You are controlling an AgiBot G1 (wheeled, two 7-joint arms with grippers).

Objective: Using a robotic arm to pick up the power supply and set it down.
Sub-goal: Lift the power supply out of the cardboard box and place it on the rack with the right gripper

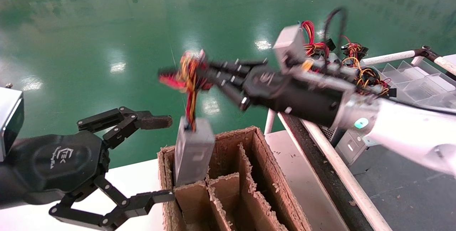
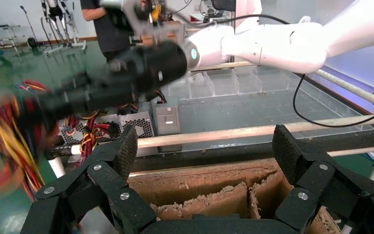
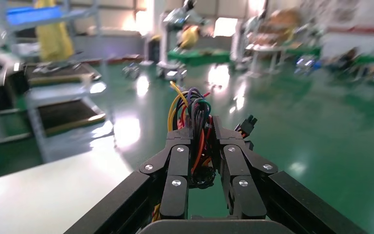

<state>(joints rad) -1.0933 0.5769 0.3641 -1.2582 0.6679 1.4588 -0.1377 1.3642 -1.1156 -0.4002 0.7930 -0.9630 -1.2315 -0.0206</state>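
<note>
Hanging by its wire bundle [image 1: 188, 78], the power supply [image 1: 192, 151] dangles with its lower end inside a rear compartment of the cardboard box [image 1: 263, 174]; the right gripper [image 1: 208, 75] has its fingers clamped on those wires [image 3: 195, 126], above the box; the left gripper [image 1: 162, 158] hovers just beside the box over the white surface [image 1: 135, 177], fingers spread wide apart.
</note>
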